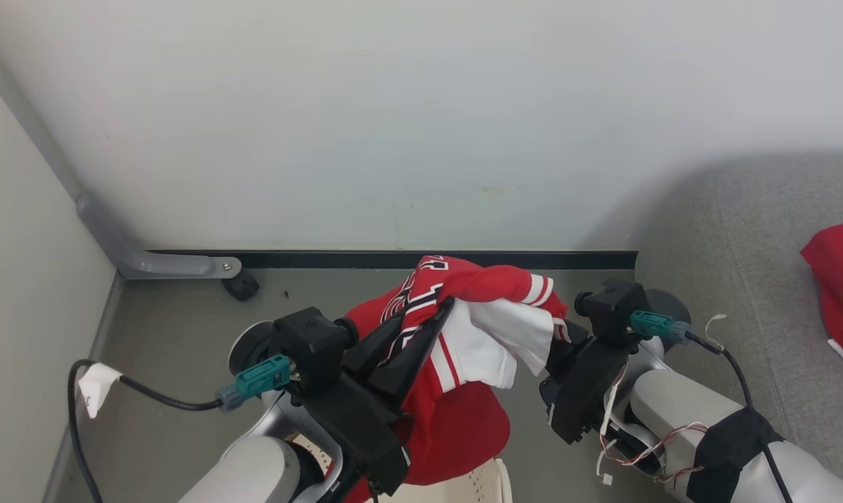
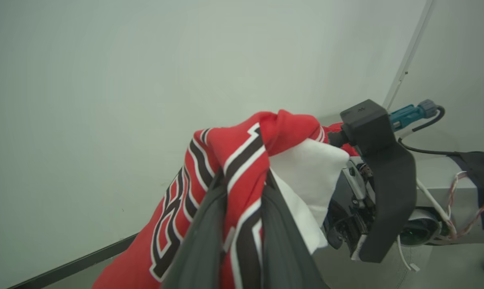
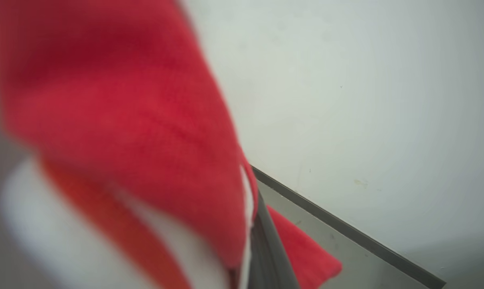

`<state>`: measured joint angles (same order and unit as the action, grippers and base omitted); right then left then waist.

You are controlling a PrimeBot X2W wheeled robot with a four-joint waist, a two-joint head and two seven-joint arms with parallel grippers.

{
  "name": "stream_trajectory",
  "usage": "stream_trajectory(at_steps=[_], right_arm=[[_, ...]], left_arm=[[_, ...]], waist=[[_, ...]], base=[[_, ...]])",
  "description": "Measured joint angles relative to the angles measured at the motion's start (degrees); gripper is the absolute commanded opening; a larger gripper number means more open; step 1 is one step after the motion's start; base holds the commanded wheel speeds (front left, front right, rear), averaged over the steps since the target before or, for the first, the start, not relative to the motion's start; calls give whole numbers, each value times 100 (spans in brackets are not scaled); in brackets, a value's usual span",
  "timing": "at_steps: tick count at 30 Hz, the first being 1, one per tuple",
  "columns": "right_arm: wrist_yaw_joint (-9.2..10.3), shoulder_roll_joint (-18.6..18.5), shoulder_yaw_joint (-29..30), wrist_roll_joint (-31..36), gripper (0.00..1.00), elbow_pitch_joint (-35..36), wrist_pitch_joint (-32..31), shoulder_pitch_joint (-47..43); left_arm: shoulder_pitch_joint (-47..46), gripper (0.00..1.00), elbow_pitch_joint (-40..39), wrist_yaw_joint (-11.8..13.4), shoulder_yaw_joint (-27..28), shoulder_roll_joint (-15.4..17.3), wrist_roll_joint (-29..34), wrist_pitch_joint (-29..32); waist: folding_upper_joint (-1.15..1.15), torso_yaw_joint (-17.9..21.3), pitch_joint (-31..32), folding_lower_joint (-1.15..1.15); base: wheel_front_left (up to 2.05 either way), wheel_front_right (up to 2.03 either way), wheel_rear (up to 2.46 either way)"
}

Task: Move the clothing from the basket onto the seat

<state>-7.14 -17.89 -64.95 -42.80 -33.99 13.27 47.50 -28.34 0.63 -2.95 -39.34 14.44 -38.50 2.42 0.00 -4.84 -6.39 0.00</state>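
Clamping one jersey (image 1: pixel 477 283): left fingers (image 2: pixel 201 249), right fingers (image 3: pixel 266 249); one red garment (image 1: pixel 840 286) on seat (image 1: pixel 742 230).

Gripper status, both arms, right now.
Left gripper: closed, holding the red jersey.
Right gripper: closed, pinching the same jersey at its striped end.

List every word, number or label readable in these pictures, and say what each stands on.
jersey: dark white-edged lettering, too crumpled and folded to read.
white tag on the cable: a faint mark, too small to read.
Nothing can be quoted as legible text.
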Motion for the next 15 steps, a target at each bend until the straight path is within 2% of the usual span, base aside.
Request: stream_trajectory(at_steps=[5,6,8,9,10,15], right_arm=[[0,91,138,-448,0,67,53,-35],[0,90,151,-513,0,83,59,-59],[0,87,179,-652,0,118,92,-143],[0,88,201,-746,0,134,93,-171],[0,88,230,-821,0,158,93,-192],[0,57,469,-1195,0,214,97,-245]], left_arm=[[88,2,9,52,34,91,-1,0],[90,20,4,66,34,99,-1,0],[95,49,-9,94,30,98,0,0],[98,86,-12,96,26,99,0,0],[108,100,-23,96,22,103,0,1],[180,100,-66,99,-33,116,1,29]], waist=[[0,108,20,0],[0,133,23,0],[0,184,27,0],[0,208,29,0],[0,233,30,0],[0,337,43,0]], base=[[0,0,0],[0,0,0],[0,0,0],[0,0,0],[0,0,0],[0,0,0]])
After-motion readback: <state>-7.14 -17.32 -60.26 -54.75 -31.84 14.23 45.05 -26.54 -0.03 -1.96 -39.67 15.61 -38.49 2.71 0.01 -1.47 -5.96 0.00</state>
